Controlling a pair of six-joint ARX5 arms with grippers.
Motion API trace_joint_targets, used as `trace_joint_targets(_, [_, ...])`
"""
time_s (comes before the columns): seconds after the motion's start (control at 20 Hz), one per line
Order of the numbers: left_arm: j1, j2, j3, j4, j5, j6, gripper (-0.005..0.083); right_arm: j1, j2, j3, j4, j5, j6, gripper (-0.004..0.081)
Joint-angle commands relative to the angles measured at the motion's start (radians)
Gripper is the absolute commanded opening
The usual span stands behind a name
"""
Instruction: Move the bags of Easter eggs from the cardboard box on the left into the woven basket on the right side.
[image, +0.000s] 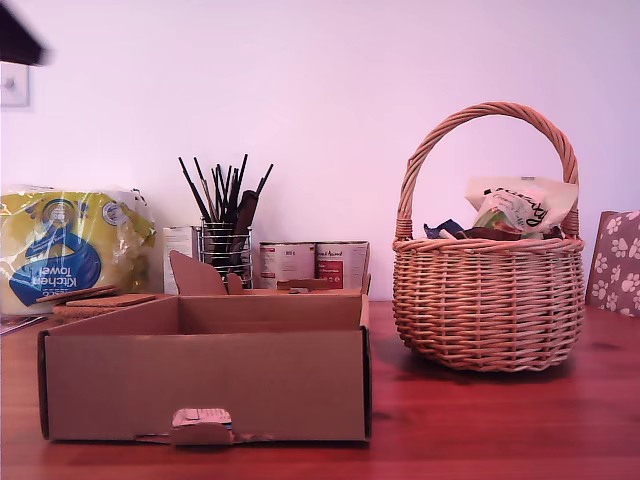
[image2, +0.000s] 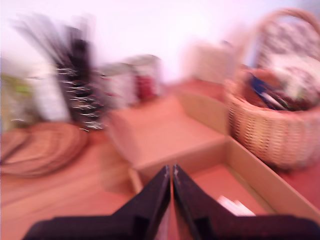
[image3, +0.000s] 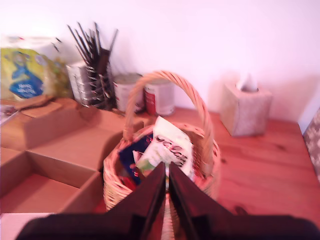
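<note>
Resting inside the woven basket (image: 488, 300), at the exterior view's right on a wooden table (image: 480, 420), are both bags of Easter eggs: the white bag (image: 520, 208) is seen standing tall, and the blue bag (image: 443, 229) is tucked low beside it. The cardboard box (image: 205, 385) is placed at that view's left, near the front edge. My first gripper (image2: 172, 172) is shown above the box, jaws pressed together with nothing between them. My second gripper (image3: 166, 170) is held above the basket, jaws likewise closed and empty. A kitchen towel pack (image: 70, 245) is seen far back at the exterior view's left.
</note>
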Motion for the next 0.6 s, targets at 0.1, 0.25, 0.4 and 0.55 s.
trace_joint_targets(0.1, [0.058,-0.087,-0.047,0.037,0.046,-0.031,-0.0020,0.004,-0.005,0.006,-0.003,-0.127,0.002,-0.0013])
trace_joint_targets(0.25, [0.081,-0.095,-0.052,0.060,0.142,-0.025,-0.0020,0.004,-0.004,0.006,-0.005,-0.164,0.031,-0.0012])
trace_joint_targets(0.4, [0.081,-0.093,-0.052,0.023,0.129,-0.027,-0.0019,0.004,-0.002,0.006,-0.043,-0.154,0.037,-0.0012])
trace_joint_targets(0.55, [0.081,-0.093,-0.052,-0.038,0.129,-0.027,-0.0018,0.004,-0.001,0.006,-0.100,-0.153,0.037,-0.0012])
